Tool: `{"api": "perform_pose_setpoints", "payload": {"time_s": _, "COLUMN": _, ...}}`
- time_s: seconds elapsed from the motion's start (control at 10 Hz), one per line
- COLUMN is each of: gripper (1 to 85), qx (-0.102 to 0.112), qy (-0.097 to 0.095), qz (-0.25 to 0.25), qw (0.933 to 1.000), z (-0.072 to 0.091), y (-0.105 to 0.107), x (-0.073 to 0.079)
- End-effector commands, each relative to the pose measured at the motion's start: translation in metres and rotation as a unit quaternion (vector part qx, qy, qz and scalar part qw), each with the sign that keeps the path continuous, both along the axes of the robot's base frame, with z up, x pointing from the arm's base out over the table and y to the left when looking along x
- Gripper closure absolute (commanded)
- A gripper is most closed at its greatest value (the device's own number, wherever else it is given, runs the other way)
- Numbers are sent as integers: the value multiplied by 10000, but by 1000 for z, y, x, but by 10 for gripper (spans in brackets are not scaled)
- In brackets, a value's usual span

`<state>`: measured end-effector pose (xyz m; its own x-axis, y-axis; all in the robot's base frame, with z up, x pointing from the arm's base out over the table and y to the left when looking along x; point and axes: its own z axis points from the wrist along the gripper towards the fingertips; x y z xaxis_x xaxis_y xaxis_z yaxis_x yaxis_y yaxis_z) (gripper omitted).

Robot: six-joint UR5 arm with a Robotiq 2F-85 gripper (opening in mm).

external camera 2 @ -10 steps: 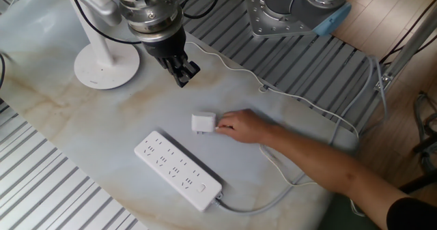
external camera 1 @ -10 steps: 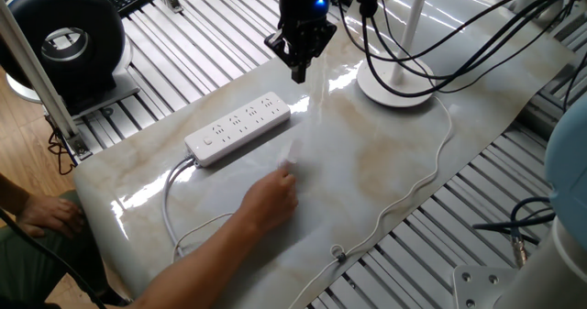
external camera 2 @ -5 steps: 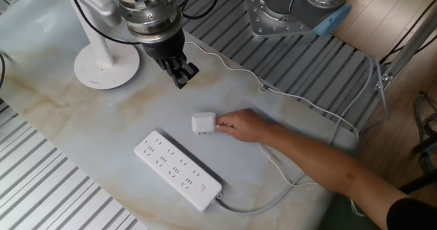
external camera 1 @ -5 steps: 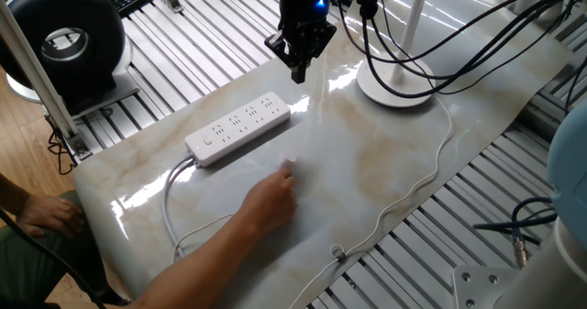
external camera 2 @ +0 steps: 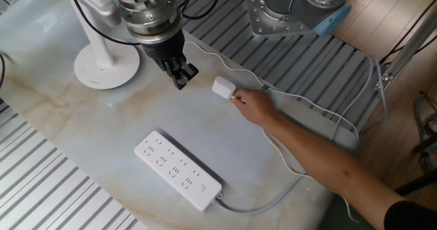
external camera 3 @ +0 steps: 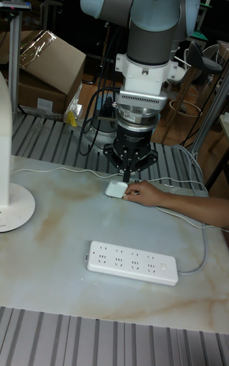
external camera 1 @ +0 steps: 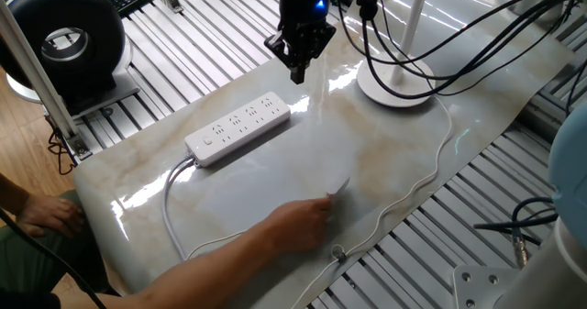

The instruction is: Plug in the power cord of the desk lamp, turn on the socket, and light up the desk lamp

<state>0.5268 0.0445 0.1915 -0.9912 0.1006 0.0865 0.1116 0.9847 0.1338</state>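
The work surface I am viewing is a marble-pattern tabletop (external camera 1: pixel 385 176) laid over a slatted aluminium frame; a black round fan (external camera 1: pixel 62 38) stands off its edge in one fixed view, and a cardboard box (external camera 3: pixel 48 67) sits behind the rig in the tall fixed view.

Gripper: the gripper (external camera 2: pixel 183 76) hangs above the table, pointing down, between the desk lamp and the plug. Its fingers read as close together with nothing between them, though I cannot tell the exact gap. It touches nothing.

Desk lamp: the desk lamp (external camera 2: pixel 106 65) stands upright on its flat round base near one end of the table, well apart from the socket.

Socket: the socket (external camera 2: pixel 177 169) lies flat near the table edge with its outlet rows facing up. All outlets I can see are unoccupied. Its thicker white cable (external camera 2: pixel 263 201) leaves one end and curves away across the table.

Power cord: the power cord (external camera 1: pixel 438 158) runs from the lamp base along the far table edge. Its boxy white plug (external camera 2: pixel 223 88) rests on the table well below the gripper and off to one side, not inserted, well apart from the socket.

Person's hand: a person's hand (external camera 2: pixel 256 107) reaches across the table, fingertips at the plug.
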Motion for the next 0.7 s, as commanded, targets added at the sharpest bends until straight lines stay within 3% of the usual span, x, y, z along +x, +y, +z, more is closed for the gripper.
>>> {"api": "perform_pose_setpoints", "payload": {"time_s": 0.0, "gripper": 847, "qx": 63, "qy": -8, "qz": -7, "qw": 10000, "z": 2, "y": 3, "x": 1}}
{"api": "perform_pose_setpoints", "payload": {"time_s": 0.2, "gripper": 847, "qx": 25, "qy": -15, "qz": 100, "qw": 9999, "z": 1, "y": 2, "x": 1}}
{"api": "perform_pose_setpoints", "payload": {"time_s": 0.3, "gripper": 833, "qx": -184, "qy": 36, "qz": 352, "qw": 9992, "z": 0, "y": -10, "x": -3}}
{"api": "perform_pose_setpoints", "payload": {"time_s": 0.4, "gripper": 717, "qx": -300, "qy": 200, "qz": 527, "qw": 9980, "z": 0, "y": -17, "x": -12}}
{"api": "perform_pose_setpoints", "payload": {"time_s": 0.5, "gripper": 650, "qx": -422, "qy": 167, "qz": 629, "qw": 9970, "z": 0, "y": -24, "x": -11}}
{"api": "perform_pose_setpoints", "payload": {"time_s": 0.6, "gripper": 583, "qx": -390, "qy": 172, "qz": 637, "qw": 9971, "z": 0, "y": -23, "x": -12}}
